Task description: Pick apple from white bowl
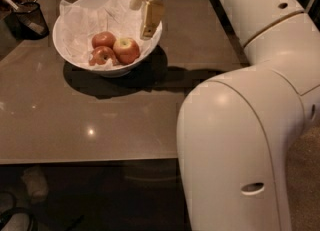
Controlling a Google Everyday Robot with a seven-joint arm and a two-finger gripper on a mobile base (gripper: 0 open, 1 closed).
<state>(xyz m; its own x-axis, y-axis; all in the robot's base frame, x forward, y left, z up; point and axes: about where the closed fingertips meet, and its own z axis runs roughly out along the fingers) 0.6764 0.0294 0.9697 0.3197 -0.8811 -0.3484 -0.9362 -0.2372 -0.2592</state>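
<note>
white bowl: glossy | paper: crumpled | table: smooth, sheeny | gripper over bowl's right side: matt cream

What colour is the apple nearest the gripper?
Apple: red-orange, pale yellow patch; camera view. Gripper above white bowl rim.

Apple: red-orange, with a pale yellow-green patch at the stem dimple.
Rear apple and left apple: darker, more even red.
White bowl: glossy white, lined with plain white crumpled paper.
Gripper, above the bowl's right rim: cream-yellow.
Arm: plain white with a thin tan seam line.
Desk: grey-brown, glossy, unpatterned.
Basket, far left: apparently black mesh.
</note>
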